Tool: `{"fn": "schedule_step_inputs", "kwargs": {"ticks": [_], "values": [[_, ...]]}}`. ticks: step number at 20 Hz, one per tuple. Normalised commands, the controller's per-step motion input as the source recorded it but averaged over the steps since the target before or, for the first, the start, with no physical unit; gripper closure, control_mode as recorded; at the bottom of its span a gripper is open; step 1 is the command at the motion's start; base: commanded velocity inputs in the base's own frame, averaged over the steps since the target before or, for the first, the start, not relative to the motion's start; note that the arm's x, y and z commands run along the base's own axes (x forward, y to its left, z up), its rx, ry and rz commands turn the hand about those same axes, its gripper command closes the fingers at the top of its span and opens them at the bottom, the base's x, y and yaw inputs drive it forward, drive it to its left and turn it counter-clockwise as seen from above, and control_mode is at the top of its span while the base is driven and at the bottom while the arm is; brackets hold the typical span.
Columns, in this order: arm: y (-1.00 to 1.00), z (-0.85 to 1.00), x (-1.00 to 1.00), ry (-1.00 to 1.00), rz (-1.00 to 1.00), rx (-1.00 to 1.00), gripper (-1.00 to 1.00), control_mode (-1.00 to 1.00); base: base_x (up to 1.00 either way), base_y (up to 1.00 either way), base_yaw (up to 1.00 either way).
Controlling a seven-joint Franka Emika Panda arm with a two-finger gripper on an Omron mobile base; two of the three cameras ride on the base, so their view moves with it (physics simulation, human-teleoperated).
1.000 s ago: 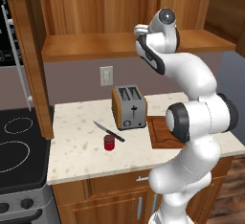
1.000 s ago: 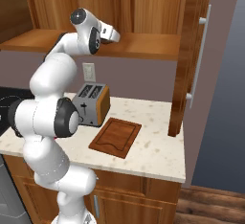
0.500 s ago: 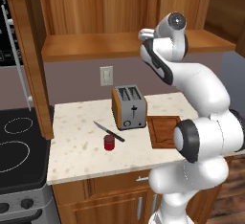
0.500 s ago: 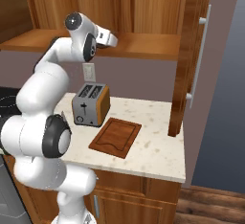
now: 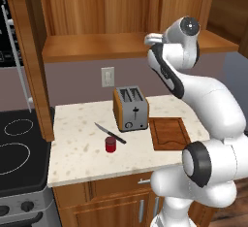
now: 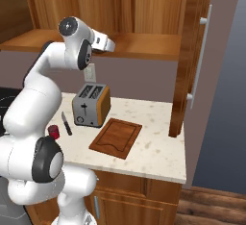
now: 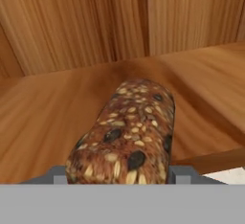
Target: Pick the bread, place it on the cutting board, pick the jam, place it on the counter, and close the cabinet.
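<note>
Left base view: arm raised, hand end at the front edge of the open cabinet (image 5: 121, 46) shelf, fingers hidden behind the wrist. On the counter (image 5: 82, 148) below: jam (image 5: 111, 144) near the front, left of the cutting board (image 5: 168, 133), which lies bare. A black-handled knife (image 5: 110, 133) lies just behind the jam, the toaster (image 5: 131, 108) behind that, touching neither. The stovetop (image 5: 19, 148) is at far left. One cabinet door stands open on the left, edge-on, with its silver handle.

Right base view: same layout from the other side. The other cabinet door (image 6: 190, 56) hangs open on the right, reaching down past the counter's back corner. The hand's white end points right along the shelf; fingertips too small to make out here. Jam partly hidden behind the arm.

Hand view: this one gives the bread (image 7: 125, 137), a seeded brown loaf held above the wooden shelf floor. Its long axis runs away from the camera toward the cabinet's back wall, leaning slightly right; near end sits between the two fingertips of the gripper (image 7: 119, 175) (one each side, close against the crust). Jaws stand at bread width around the near end, gripping it.
</note>
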Motion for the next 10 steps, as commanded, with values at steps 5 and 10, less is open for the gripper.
{"fn": "schedule_step_inputs", "kwargs": {"ticks": [5, 10], "values": [[0.0, 0.0, -0.55, 0.0, 0.02, 0.0, 1.0, -1.0, 0.0, 0.0, 0.0], [0.0, 0.0, -0.56, 0.0, 0.02, 0.0, 1.0, -1.0, 0.0, 0.0, 0.0]]}}
